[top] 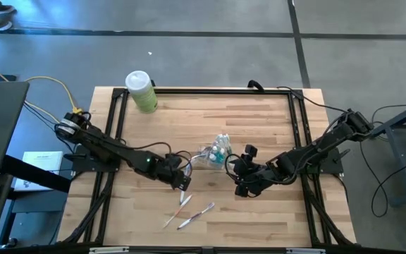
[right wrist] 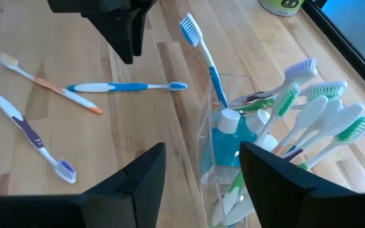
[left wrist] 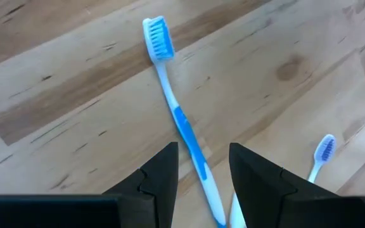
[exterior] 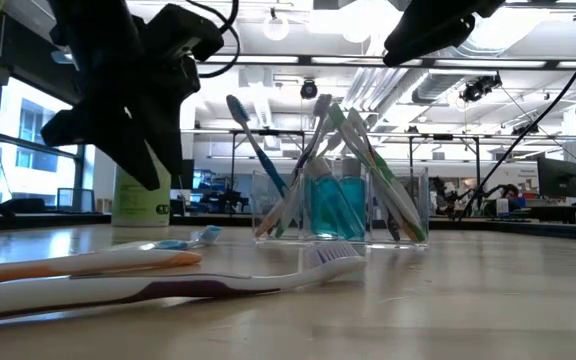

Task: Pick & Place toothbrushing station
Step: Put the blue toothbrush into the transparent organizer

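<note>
Blue toothbrush [left wrist: 181, 120] handle end visible between dark fingers; purple toothbrush [left wrist: 319, 158] cut off.

A blue-and-white brush [left wrist: 181, 120] is lying on pale wood [left wrist: 56, 82]. Teal tubes [right wrist: 225, 144] are showing through a clear cup [right wrist: 217, 174].

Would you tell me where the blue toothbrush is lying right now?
The blue toothbrush lies flat on the table, directly below the open left gripper, near two other loose toothbrushes.

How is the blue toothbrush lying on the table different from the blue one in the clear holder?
The blue toothbrush on the table lies flat on the wood; the blue toothbrush in the clear holder stands tilted, bristles up. The lying one is out in the open, beside an orange brush; the standing one shares the clear holder with teal tubes and other brushes. Both have blue-and-white handles.
</note>
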You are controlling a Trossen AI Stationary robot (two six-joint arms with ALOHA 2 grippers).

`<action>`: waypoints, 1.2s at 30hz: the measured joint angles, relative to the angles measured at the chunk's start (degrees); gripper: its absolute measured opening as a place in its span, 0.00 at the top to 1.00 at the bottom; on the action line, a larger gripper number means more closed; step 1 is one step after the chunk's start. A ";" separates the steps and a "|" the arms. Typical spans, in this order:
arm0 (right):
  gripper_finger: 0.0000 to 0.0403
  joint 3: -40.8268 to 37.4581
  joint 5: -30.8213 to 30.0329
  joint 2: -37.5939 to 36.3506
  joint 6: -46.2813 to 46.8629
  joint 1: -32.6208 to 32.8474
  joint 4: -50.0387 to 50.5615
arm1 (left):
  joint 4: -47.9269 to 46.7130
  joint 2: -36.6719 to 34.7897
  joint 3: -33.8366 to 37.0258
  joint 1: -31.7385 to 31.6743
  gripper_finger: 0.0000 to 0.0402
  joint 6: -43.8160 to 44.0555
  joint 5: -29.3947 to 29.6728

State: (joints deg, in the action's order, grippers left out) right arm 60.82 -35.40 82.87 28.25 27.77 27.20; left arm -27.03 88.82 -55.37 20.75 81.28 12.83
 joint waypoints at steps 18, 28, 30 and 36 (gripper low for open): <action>0.52 0.00 -0.01 -0.02 0.00 0.00 -0.07 | 4.51 6.04 0.04 3.54 0.66 4.95 2.83; 0.52 0.00 0.00 -0.04 0.00 0.00 -0.25 | 6.32 8.52 0.04 2.54 0.66 4.52 1.87; 0.52 -0.02 0.00 -0.04 0.00 -0.01 -0.18 | 5.69 8.52 0.04 2.18 0.66 4.26 1.76; 0.52 0.00 0.02 -0.04 0.00 0.00 -0.11 | 4.08 10.96 -0.24 0.87 0.66 5.60 -2.93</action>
State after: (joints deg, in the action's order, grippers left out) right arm 60.81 -35.38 82.83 28.25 27.77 27.09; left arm -22.95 99.78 -55.61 21.62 86.88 9.90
